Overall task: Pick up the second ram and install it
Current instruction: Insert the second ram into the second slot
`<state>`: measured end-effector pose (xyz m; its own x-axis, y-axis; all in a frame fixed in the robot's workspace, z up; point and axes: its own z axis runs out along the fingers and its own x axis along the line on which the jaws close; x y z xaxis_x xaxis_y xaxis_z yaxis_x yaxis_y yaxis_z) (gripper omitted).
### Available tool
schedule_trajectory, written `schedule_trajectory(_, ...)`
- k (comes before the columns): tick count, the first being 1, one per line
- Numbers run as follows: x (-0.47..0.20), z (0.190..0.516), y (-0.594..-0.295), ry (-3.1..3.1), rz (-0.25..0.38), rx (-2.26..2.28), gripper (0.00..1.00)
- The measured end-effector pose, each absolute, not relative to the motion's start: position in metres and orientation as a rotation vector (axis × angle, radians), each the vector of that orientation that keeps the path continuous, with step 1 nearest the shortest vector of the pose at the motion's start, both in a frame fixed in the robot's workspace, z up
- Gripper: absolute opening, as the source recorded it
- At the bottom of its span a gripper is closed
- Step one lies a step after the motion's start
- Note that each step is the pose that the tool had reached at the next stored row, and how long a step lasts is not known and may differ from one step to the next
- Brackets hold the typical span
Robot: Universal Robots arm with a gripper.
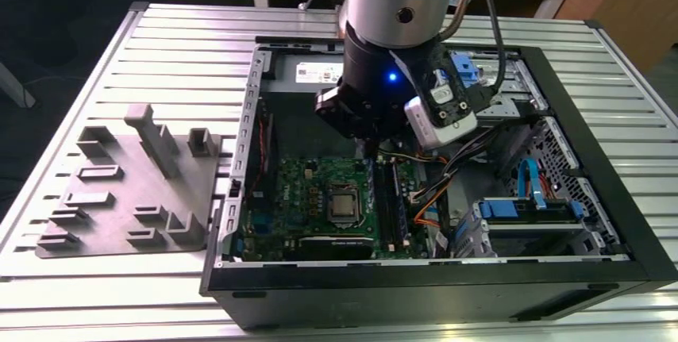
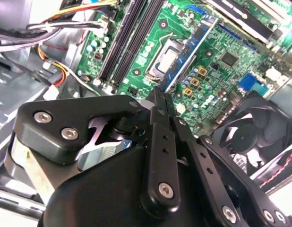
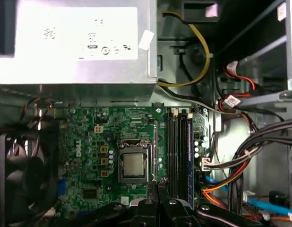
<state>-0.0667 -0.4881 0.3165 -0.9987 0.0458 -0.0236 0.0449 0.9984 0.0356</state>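
My gripper (image 1: pixel 366 150) hangs inside the open computer case over the green motherboard (image 1: pixel 307 199). Its black fingers (image 2: pixel 158 118) are shut on the second ram (image 2: pixel 191 52), a thin blue-green stick with a white label. The stick juts out past the fingertips and floats above the board near the processor socket (image 2: pixel 165 56). In the first wrist view the gripper (image 3: pixel 158 187) holds the ram (image 3: pixel 156 151) edge-on, as a thin pale line between the socket (image 3: pixel 134 165) and the black memory slots (image 3: pixel 176 151). The slots (image 1: pixel 394 203) lie just to the exterior view's right of the gripper.
A grey tray (image 1: pixel 138 191) with upright blocks lies outside the case at the exterior view's left. The grey power-supply box (image 3: pixel 75 42), a case fan (image 2: pixel 257 127) and cable bundles (image 3: pixel 250 156) ring the board. Blue drive brackets (image 1: pixel 529 207) fill the case's right side.
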Motion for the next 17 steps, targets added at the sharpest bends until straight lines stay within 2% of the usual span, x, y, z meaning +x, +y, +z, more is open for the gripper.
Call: schedule_trajectory(17,-0.067,0.299,-0.488,3.114,0.054,0.114,0.08)
